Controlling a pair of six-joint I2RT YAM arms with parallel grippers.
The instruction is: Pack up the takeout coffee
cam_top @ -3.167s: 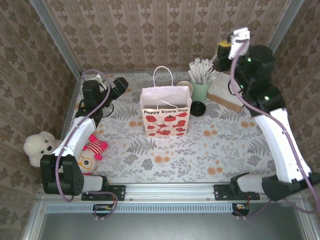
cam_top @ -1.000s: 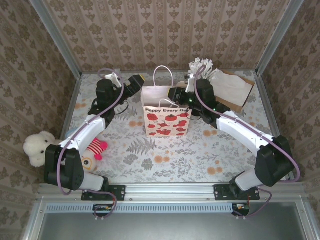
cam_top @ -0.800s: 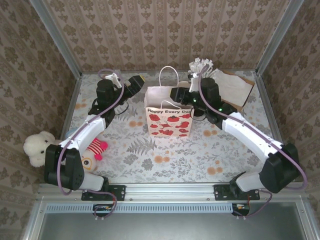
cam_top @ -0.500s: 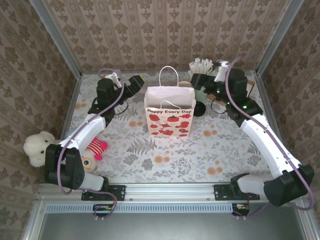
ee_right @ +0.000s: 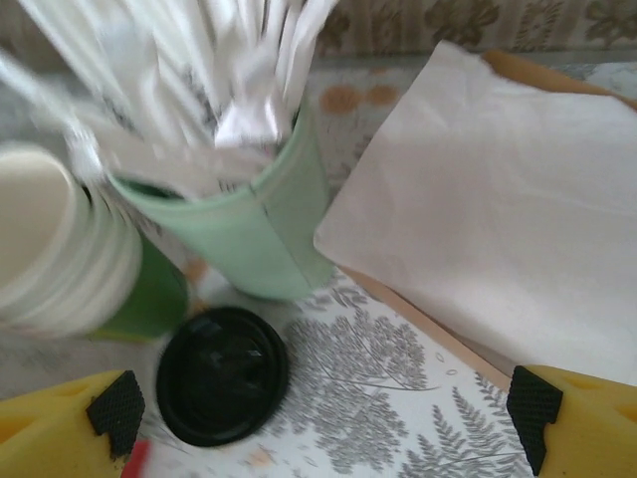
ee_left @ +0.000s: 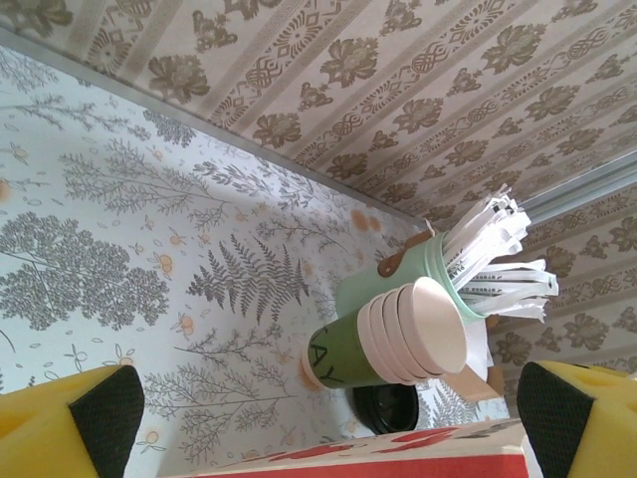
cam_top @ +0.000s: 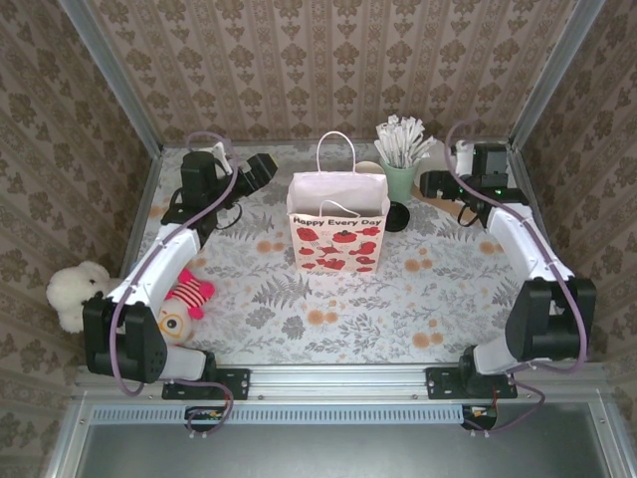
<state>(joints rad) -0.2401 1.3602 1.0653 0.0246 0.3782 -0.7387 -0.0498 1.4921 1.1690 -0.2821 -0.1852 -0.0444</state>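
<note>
The takeout coffee is in view behind the bag. A white paper bag [cam_top: 336, 237] printed with red cooking pots stands upright mid-table, mouth open; its red edge [ee_left: 398, 460] crosses the bottom of the left wrist view. My left gripper [cam_top: 261, 167] hovers open at the bag's back left, nothing between its fingers [ee_left: 328, 423]. Behind and right of the bag, my right gripper [cam_top: 430, 184] is open and empty [ee_right: 326, 413], facing a loose black lid [ee_right: 223, 373] lying flat on the table [cam_top: 395, 216].
A mint-green cup of white stirrers [cam_top: 398, 177] stands behind the bag's right corner, beside a stack of cream cups on a dark green cup [ee_left: 398, 334]. Napkins on a brown tray [ee_right: 498, 219] fill the back right. Two plush toys [cam_top: 90, 294] lie at the left edge.
My right gripper has drawn back from over the bag's mouth toward the back right and opened wide. The left gripper has eased a little away from the bag.
</note>
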